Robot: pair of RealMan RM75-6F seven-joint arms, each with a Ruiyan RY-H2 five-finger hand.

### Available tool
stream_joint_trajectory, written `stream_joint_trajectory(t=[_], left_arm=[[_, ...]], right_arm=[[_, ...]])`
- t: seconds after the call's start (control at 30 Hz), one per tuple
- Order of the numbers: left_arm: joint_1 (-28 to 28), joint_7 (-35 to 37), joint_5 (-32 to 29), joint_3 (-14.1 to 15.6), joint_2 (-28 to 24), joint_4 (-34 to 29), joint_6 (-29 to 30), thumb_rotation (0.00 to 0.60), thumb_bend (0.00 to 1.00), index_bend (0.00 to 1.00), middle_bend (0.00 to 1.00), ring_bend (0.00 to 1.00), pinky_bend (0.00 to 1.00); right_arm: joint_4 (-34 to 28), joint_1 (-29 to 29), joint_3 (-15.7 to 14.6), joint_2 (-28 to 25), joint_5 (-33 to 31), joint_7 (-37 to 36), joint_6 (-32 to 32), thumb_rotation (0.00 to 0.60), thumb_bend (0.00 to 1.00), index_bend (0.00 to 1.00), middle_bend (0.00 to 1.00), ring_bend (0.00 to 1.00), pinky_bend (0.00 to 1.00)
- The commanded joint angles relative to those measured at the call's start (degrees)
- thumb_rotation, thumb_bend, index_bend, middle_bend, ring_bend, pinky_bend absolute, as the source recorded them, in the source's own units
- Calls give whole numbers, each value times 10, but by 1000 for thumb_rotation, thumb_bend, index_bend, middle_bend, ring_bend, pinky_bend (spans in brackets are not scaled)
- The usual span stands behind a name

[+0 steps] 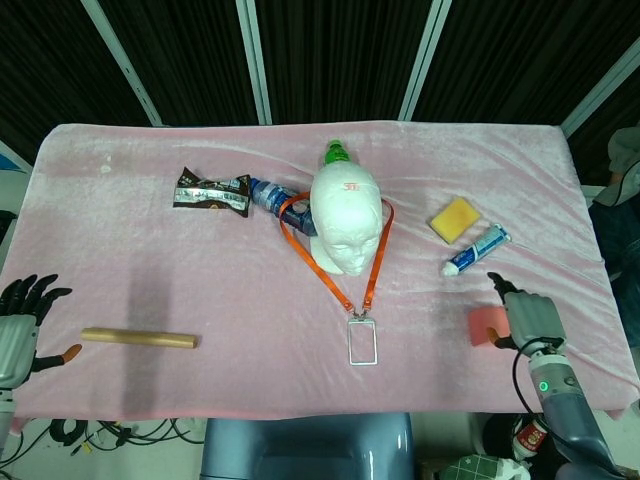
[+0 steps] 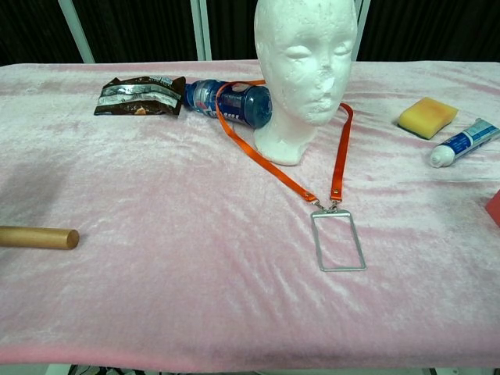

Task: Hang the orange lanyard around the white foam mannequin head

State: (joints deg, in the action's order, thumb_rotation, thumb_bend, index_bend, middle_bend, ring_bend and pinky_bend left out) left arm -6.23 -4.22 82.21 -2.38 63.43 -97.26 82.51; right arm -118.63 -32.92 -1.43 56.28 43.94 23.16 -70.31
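Note:
The white foam mannequin head (image 1: 345, 228) (image 2: 305, 70) stands upright at the table's middle. The orange lanyard (image 1: 335, 283) (image 2: 341, 152) loops around its neck, and both straps run forward on the cloth to a clear badge holder (image 1: 362, 343) (image 2: 337, 242) lying flat. My right hand (image 1: 526, 320) is at the front right, beside the pink block (image 1: 486, 326), holding nothing, with one finger sticking out. My left hand (image 1: 22, 330) hovers over the table's front left part with its fingers spread and empty. The chest view shows neither hand.
A blue water bottle (image 1: 275, 198) and a snack packet (image 1: 211, 193) lie left of the head. A yellow sponge (image 1: 454, 219) and a toothpaste tube (image 1: 477, 249) lie to the right. A wooden rod (image 1: 139, 338) lies at front left on the pink cloth (image 1: 200, 280).

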Motion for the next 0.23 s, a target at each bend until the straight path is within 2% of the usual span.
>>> stream_joint_trajectory(t=[0.03, 0.13, 0.23], left_arm=[[3, 2, 1, 4, -5, -6, -2, 600, 44, 226, 108, 0, 0], [4, 13, 7, 9, -11, -11, -4, 600, 43, 225, 107, 0, 0], [5, 17, 8, 13, -16, -15, -8, 600, 43, 223, 105, 0, 0]], right_arm=[[86, 123, -45, 8, 222, -153, -108, 600, 226, 112, 132, 242, 299], [175, 170, -59, 47, 316, -206, -172, 600, 207, 112, 124, 226, 277], [250, 202, -66, 85, 367, -236, -211, 600, 194, 113, 121, 218, 271]])
